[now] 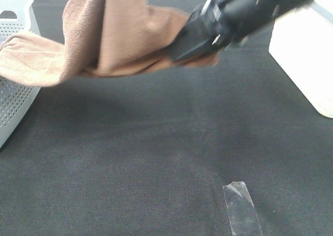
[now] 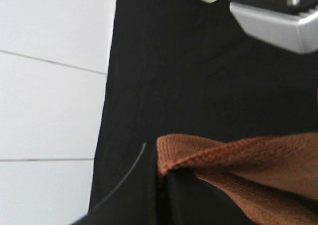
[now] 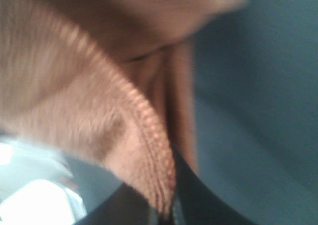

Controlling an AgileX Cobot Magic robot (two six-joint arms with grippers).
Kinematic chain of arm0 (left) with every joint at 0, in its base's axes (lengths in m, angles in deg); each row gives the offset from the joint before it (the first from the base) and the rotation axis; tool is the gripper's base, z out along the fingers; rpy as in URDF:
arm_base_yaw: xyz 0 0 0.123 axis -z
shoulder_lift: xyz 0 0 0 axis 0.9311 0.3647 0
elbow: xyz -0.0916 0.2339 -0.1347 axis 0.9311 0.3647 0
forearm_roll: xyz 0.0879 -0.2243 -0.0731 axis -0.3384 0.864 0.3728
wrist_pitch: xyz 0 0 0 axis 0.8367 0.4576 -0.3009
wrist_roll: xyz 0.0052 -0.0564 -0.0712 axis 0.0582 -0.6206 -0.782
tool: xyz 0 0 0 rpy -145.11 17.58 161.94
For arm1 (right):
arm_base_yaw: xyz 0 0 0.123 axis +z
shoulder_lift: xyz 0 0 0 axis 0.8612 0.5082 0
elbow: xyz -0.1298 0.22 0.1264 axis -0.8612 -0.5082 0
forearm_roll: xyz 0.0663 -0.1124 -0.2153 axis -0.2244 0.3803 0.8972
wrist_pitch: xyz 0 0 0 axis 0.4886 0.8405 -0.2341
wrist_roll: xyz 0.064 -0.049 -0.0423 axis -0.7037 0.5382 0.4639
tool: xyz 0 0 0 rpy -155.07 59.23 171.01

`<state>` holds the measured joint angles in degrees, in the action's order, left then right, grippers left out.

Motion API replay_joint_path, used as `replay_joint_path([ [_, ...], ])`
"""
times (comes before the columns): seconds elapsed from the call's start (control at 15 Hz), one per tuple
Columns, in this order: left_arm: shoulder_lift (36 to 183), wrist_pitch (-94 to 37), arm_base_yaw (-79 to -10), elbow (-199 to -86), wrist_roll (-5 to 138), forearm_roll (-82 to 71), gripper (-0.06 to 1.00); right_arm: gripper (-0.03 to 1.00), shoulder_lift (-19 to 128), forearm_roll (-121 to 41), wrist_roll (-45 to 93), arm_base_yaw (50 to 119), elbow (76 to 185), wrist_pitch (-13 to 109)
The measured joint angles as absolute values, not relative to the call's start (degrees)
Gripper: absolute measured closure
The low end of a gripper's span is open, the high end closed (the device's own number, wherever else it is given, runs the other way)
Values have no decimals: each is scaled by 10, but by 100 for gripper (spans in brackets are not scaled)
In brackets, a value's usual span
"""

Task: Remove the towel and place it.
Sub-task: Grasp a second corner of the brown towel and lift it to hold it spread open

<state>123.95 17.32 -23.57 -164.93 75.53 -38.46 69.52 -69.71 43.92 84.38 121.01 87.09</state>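
towel (image 1: 119, 38): held up above the black counter (image 1: 156, 152), one end laid over the white basket (image 1: 15, 100).
left tool (image 2: 160, 195): clenched on a stitched towel corner.
right tool (image 1: 179, 53): clenched on the towel's opposite edge; blurred.
tape strip (image 1: 242, 207): stuck flat on the counter.

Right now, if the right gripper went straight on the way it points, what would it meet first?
The right gripper meets the towel it grips first; beyond that, its line runs towards the white basket, though depth is unclear.
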Motion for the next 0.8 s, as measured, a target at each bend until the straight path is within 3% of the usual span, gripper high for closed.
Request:
replay_joint_path([
  [0.27, 1256, 100, -263, -1649, 688, -454, 94, 97, 699, -411, 268, 844, 1388, 953],
  [0.53, 1270, -14, -341, -1649, 656, -446, 94, 97, 765, -280, 245, 844, 1574, 989],
  [0.8, 1302, -146, -409, -1649, 645, -437, 94, 97, 853, -165, 220, 844, 1736, 934],
])
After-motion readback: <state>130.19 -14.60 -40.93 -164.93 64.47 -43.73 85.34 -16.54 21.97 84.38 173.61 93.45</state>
